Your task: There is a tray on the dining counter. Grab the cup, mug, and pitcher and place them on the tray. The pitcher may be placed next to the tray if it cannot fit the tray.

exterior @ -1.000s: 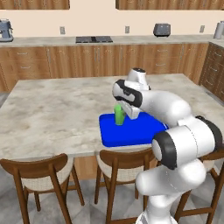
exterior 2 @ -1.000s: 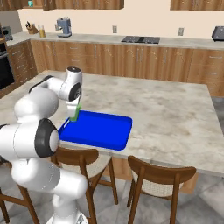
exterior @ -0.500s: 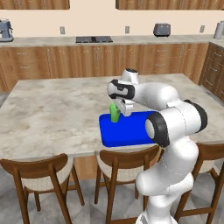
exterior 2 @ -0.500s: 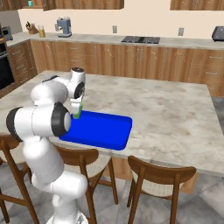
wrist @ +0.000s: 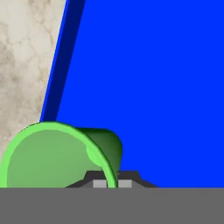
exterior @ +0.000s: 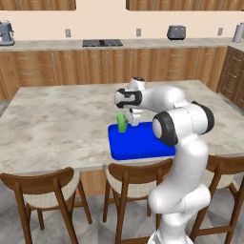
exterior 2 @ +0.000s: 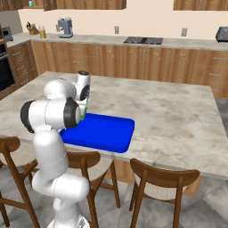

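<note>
My gripper (exterior: pixel 127 115) is shut on the rim of the green cup (exterior: pixel 122 123), pinching one wall between the fingertips (wrist: pixel 99 183). The cup (wrist: pixel 57 155) is upright over the left end of the blue tray (exterior: pixel 143 143), close to the tray's rim (wrist: pixel 52 94); whether its base touches the tray I cannot tell. The tray (exterior 2: pixel 104 131) lies near the front edge of the dining counter (exterior: pixel 57 114). In the right base view my arm hides most of the cup (exterior 2: pixel 83 110). The pitcher (exterior 2: pixel 42 32) with orange liquid stands far off on the wall counter. The mug is out of view.
Wooden chairs (exterior: pixel 45 188) (exterior 2: pixel 162 182) line the counter's near side. On the wall counter stand a coffee machine (exterior 2: pixel 65 27), a cooktop (exterior: pixel 100 43) and a toaster (exterior: pixel 176 32). Bare marble stretches left and behind the tray.
The arm has swung its elbow up and over, and the gripper has carried the cup a little to the left across the tray's left end. The grip stays shut.
</note>
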